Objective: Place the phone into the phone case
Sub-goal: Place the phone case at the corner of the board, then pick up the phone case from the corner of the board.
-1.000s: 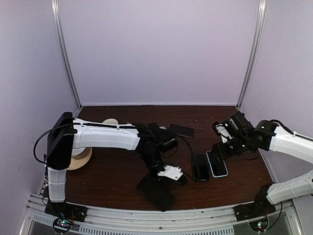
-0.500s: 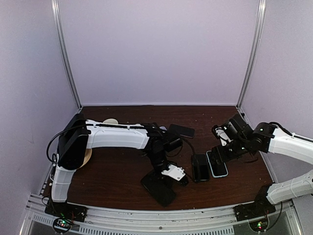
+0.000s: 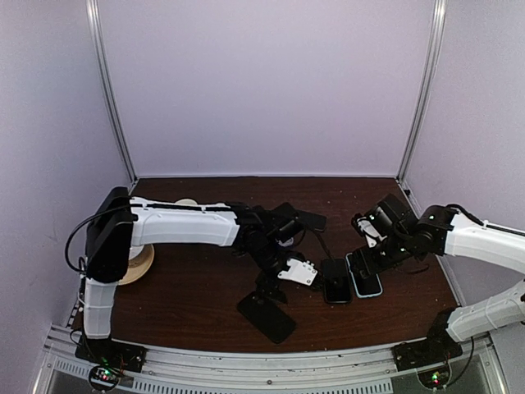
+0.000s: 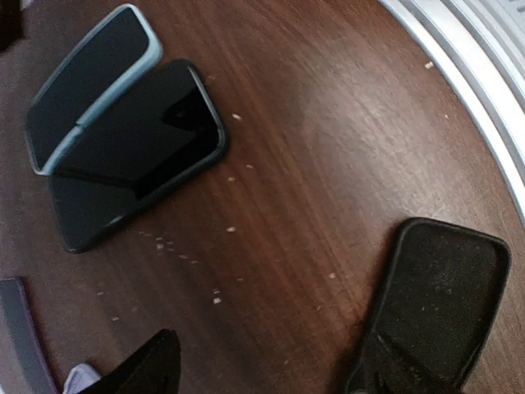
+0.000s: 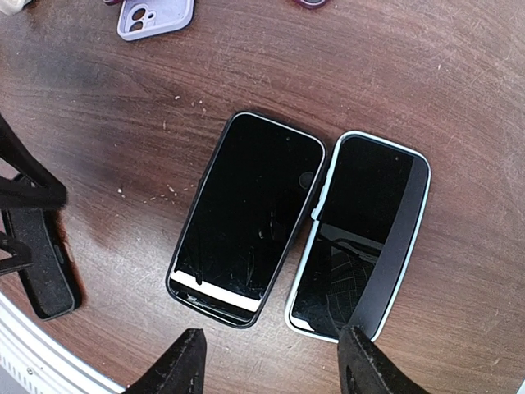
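An empty black phone case (image 3: 267,317) lies flat near the table's front edge; the left wrist view shows it at lower right (image 4: 441,305). My left gripper (image 3: 283,281) (image 4: 262,373) hovers open just beyond it, with only bare table between its fingertips. To the right a black phone (image 3: 335,281) (image 5: 246,217) (image 4: 135,156) lies screen up. Right beside it lies a second phone in a light-blue case (image 3: 365,275) (image 5: 361,234) (image 4: 89,78). My right gripper (image 3: 367,249) (image 5: 275,365) hangs open above these two phones and holds nothing.
A lilac case (image 5: 156,15) lies further back. Another dark phone-shaped object (image 3: 305,219) sits behind the left arm. A beige round object (image 3: 135,264) stands at the left. The metal rail (image 4: 484,49) runs along the table's near edge.
My left gripper has opened and let go of the black case, which now lies on the table. It has moved back and right toward the phones. The right arm has barely moved.
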Robot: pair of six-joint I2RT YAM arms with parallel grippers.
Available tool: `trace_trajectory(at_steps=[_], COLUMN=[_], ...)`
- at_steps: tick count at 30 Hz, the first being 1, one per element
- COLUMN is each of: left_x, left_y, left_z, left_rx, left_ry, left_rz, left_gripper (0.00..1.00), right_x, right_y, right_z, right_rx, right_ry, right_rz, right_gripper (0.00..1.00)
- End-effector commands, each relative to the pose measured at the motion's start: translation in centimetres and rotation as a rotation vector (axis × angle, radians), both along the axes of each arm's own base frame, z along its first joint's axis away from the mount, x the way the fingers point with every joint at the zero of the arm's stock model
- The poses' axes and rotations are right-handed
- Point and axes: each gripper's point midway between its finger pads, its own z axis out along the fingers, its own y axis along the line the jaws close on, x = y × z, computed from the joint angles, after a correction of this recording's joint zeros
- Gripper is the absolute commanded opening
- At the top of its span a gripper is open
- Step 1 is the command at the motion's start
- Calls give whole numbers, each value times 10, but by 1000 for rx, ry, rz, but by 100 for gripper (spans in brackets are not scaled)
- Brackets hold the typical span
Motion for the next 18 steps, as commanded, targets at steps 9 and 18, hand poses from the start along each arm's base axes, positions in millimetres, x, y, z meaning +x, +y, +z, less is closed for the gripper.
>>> trace_trajectory(at_steps=[9, 18], left_x=[82, 110], left_y=[41, 170], left_z=[150, 133], left_rx=[-380, -346], left_ry=[-25, 97], left_rz=[683, 1276], left_gripper=[91, 96], right_x=[10, 4], right_y=[30, 116], right_z=[21, 8], right_rx=[-27, -71], right_ry=[-3, 17], right_rz=[89, 291], right_gripper=[59, 69])
